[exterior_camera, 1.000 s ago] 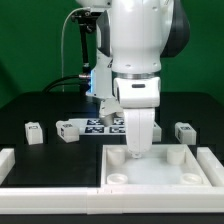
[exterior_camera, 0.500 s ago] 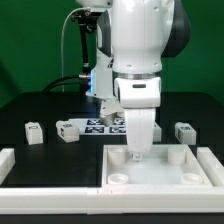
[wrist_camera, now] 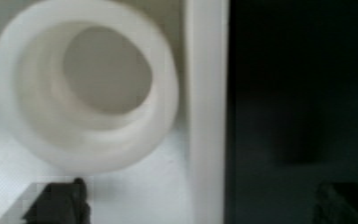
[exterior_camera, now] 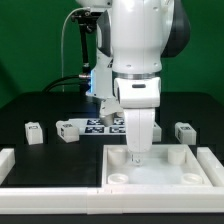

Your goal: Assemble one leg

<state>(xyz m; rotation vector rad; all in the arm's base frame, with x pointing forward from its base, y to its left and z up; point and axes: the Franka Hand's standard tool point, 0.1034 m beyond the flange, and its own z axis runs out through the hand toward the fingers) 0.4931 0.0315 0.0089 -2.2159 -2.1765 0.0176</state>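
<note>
In the exterior view my gripper (exterior_camera: 137, 153) reaches down onto the far left corner of the large white plate (exterior_camera: 160, 180). Four legs, small white tagged blocks, lie on the black table: two on the exterior view's left (exterior_camera: 34, 131) (exterior_camera: 68, 130), one on its right (exterior_camera: 184, 131) and one partly hidden behind my gripper. In the wrist view my gripper (wrist_camera: 206, 207) is open. Its dark fingertips (wrist_camera: 55, 204) stand wide apart, one over the plate and one over the table, with the plate's edge between them. A round socket (wrist_camera: 87, 95) of the plate fills that view close up and looks empty.
The marker board (exterior_camera: 104, 125) lies on the table behind the plate. A raised white rail (exterior_camera: 22, 160) runs along the exterior view's left and front. Other round sockets show at the plate's near left (exterior_camera: 118, 178), near right (exterior_camera: 196, 176) and far right (exterior_camera: 176, 155).
</note>
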